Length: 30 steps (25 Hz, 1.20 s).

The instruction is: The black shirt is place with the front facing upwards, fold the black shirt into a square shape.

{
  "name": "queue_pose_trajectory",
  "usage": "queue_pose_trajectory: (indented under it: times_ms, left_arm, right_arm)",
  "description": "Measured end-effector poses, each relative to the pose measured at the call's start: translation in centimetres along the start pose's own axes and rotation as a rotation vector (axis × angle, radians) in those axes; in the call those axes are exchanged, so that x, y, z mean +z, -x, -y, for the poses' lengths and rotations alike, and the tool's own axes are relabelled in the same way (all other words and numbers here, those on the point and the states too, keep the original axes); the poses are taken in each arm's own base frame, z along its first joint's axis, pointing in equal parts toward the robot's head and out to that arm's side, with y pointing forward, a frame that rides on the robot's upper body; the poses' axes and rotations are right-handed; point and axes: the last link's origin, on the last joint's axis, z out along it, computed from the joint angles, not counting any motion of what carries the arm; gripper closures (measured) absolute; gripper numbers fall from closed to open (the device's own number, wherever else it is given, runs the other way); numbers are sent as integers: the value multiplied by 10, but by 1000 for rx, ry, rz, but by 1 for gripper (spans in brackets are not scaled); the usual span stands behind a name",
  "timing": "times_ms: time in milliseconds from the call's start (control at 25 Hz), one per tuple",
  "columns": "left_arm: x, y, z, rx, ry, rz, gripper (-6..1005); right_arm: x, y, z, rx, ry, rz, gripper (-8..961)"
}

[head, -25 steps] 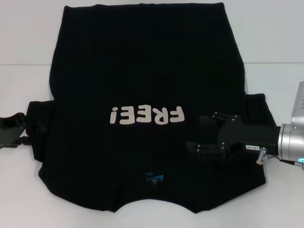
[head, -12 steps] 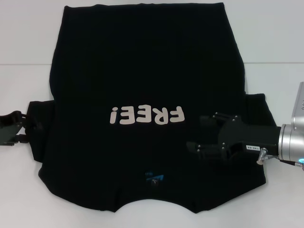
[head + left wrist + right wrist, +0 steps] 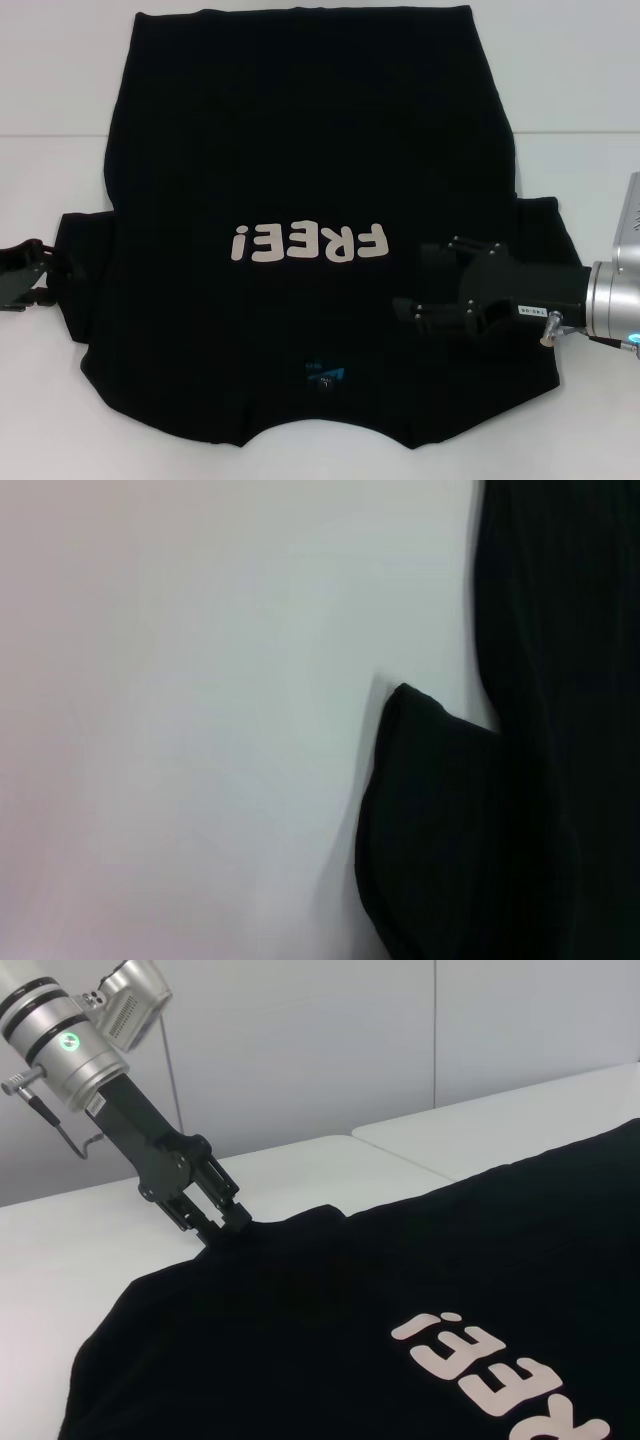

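Shirt (image 3: 310,170): black, short-sleeved, spread flat and face up on the white tabletop (image 3: 580,90). The collar lies at the near edge toward the robot and the hem at the far edge. Pale "FREE!" lettering (image 3: 308,243) reads upside down in the head view. A small blue neck tag (image 3: 325,375) sits just inside the collar. Both sleeves stick out sideways, one to each side of the body of the shirt. The cloth covers most of the middle of the tabletop and lies unfolded.

Left claw (image 3: 45,268): at the left edge of the head view, low over the tabletop, at the outer end of the left sleeve. In the right wrist view it shows farther off (image 3: 222,1222), its dark fingers apart at the sleeve's edge; whether cloth is pinched between them cannot be told. The left wrist view shows only the sleeve end (image 3: 440,830) on the white surface, with none of the claw's own fingers.

Right claw (image 3: 418,282): reaches in from the right, over the shirt's right chest and shoulder area, just beside the end of the lettering. Its two fingers (image 3: 436,253) stand apart, one nearer the lettering and one nearer the collar, with nothing seen between them. Whether the tips touch the cloth cannot be told.

Seam (image 3: 575,133): a thin line crossing the tabletop, running under the shirt.
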Motion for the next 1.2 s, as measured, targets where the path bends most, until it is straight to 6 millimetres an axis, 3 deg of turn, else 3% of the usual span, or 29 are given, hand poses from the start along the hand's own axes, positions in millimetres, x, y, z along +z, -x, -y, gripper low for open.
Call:
queue_pose_trajectory:
  times_ms: [640, 1200]
  left_arm:
    - [2, 2, 1, 1, -4, 1, 439]
    - [7, 3, -3, 36, -23, 10, 502]
  right_arm:
    - [0, 0, 0, 0, 1, 2, 14]
    - [0, 0, 0, 1, 1, 2, 14]
